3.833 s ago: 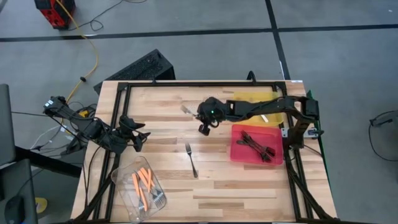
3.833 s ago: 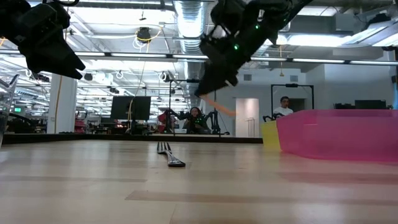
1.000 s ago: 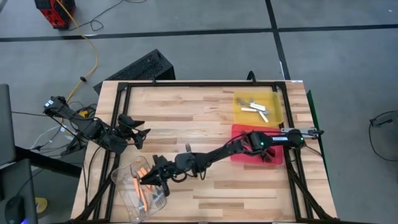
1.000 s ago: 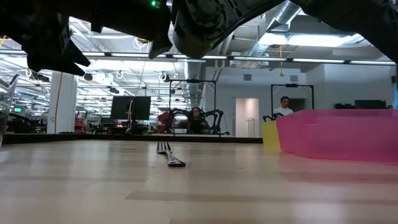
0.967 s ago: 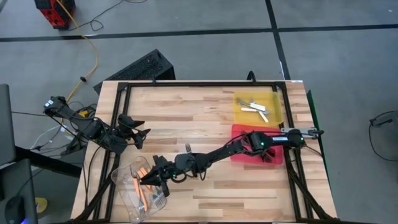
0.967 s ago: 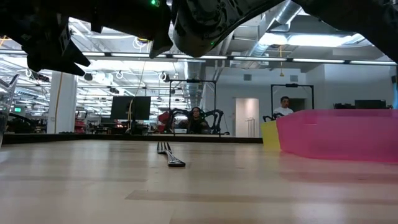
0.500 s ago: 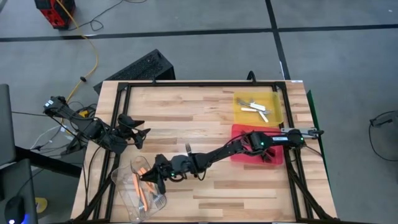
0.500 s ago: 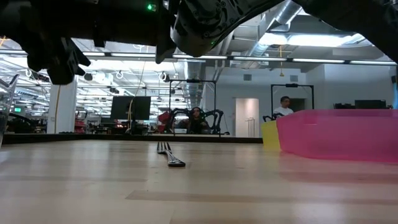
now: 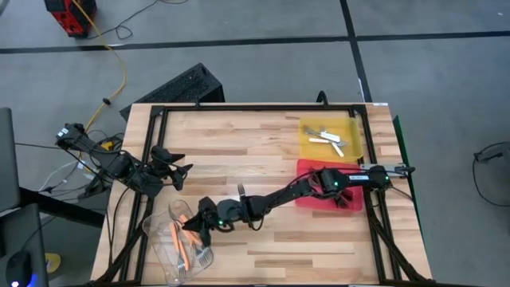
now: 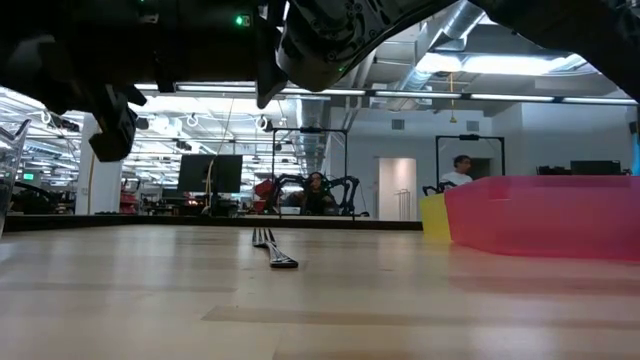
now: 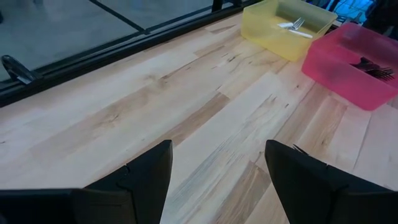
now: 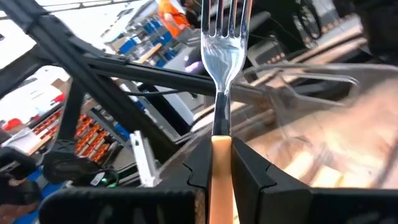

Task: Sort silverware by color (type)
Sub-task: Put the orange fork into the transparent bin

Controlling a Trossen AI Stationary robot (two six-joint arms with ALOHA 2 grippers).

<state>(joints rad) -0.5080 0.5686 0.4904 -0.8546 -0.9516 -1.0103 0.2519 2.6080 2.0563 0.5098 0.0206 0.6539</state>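
Observation:
My right gripper (image 9: 194, 226) reaches across the table to the clear tub (image 9: 163, 247) near the near-left corner and is shut on an orange-handled fork (image 12: 221, 68). Several orange-handled forks (image 9: 177, 239) lie in the tub. One dark fork (image 10: 272, 248) lies flat on the bare wood, partly under my right arm in the high view. White-handled forks (image 9: 328, 139) lie in the yellow tray (image 9: 351, 126). Dark forks (image 11: 372, 67) lie in the red tray (image 9: 307, 194). My left gripper (image 9: 180, 172) waits open at the table's left side. My right gripper pinches the fork's orange handle (image 12: 219, 163) between its two fingers, close to where the metal neck begins. The fork lies along the fingers, and its metal tines (image 12: 222, 22) stick out beyond the fingertips. It is lifted clear, over the tub's rim (image 12: 311, 87).
The black frame rails (image 9: 255, 107) run along the table's far edge and sides. Bare wood lies between the tub and the two trays (image 11: 205, 118). People stand in the room beyond the table (image 10: 458, 170).
My right gripper, holding the orange-handled fork, has tipped downward over the clear tub and shifted a long way toward the table's near-left corner. The dark fork on the table has stayed put.

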